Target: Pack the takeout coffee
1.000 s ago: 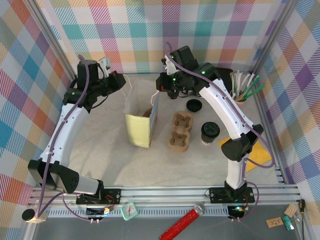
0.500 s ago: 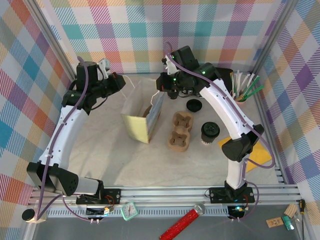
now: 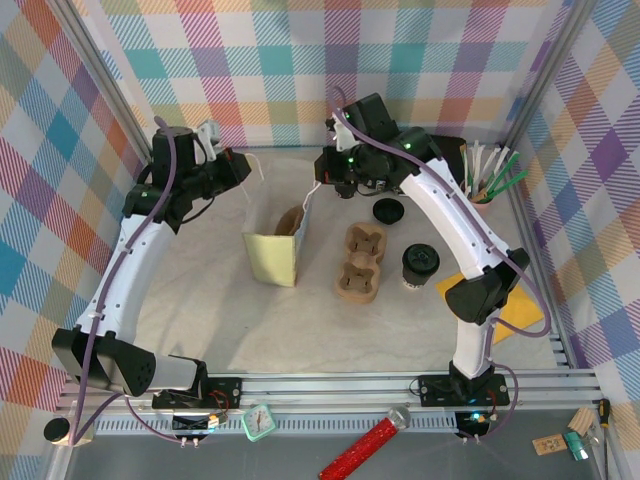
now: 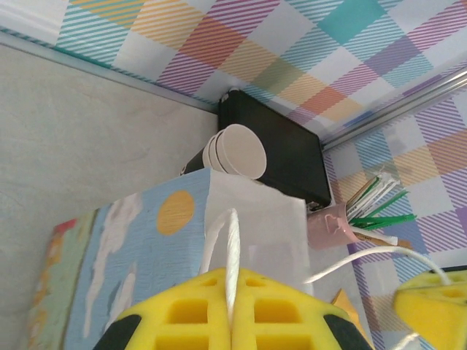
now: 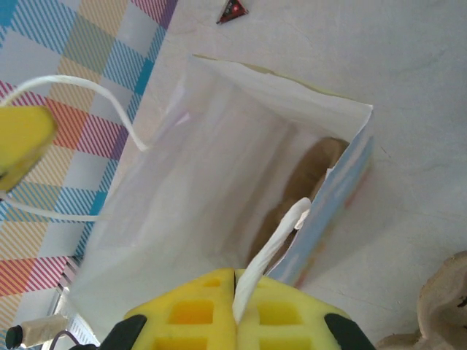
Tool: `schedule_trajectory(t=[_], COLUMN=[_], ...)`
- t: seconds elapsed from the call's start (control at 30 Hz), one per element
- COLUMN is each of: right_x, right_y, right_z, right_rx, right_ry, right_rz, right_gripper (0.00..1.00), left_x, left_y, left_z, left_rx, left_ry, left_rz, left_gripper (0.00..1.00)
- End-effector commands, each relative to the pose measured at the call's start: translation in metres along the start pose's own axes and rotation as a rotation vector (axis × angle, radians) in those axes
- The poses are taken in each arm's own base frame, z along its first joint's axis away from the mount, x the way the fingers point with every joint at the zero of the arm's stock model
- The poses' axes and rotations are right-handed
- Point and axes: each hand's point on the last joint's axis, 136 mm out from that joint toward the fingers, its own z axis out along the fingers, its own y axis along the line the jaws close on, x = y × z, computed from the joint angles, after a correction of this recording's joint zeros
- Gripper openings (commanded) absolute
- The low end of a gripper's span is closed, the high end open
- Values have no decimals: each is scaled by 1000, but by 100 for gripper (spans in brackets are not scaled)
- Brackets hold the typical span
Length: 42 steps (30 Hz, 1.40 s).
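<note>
The takeout coffee [image 3: 420, 263], a dark cup with a black lid, stands on the table right of the cardboard carrier [image 3: 360, 262], apart from both grippers. A paper bag [image 3: 275, 238] with a yellow end and a blue printed side [image 4: 139, 248] stands open between the arms. My left gripper [image 3: 240, 166] [image 4: 232, 321] is shut on one white handle [image 4: 233, 240]. My right gripper [image 3: 326, 182] [image 5: 235, 310] is shut on the other handle [image 5: 276, 248]. A brown thing [image 5: 310, 179] lies inside the bag.
A loose black lid [image 3: 388, 211] lies behind the coffee. A pink cup of straws [image 3: 487, 182] [image 4: 337, 223] stands at the back right. Stacked lidless paper cups [image 4: 235, 151] lean by a black box [image 4: 284, 149]. A yellow sheet [image 3: 522, 305] lies at right.
The bag has swung a little to the left and its mouth looks narrower from above. Both grippers have kept hold of the handles.
</note>
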Motion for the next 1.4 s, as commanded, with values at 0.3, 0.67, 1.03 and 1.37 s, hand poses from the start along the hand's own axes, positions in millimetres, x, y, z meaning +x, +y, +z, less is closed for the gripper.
schedule_trajectory(t=[0.3,0.67,1.03,1.37], right_x=[2,0,-9,7], right_y=[-4,-8,3,-21], right_z=[-5,-13,-22,0], right_rx=[2,35,1,68], right_ry=[-9,-24,-51,1], right_rz=[15,-3,-8,7], right_gripper=[0,0,0,0], left_x=[-13,-15,-5,-23], left_y=[-19,-25,-13,-44], left_z=[-16,-16,-6,-27], left_rx=[38,66,34,101], left_ry=[-52,-54,-34,-82], left_rz=[29,9,13,30], left_gripper=[0,0,0,0])
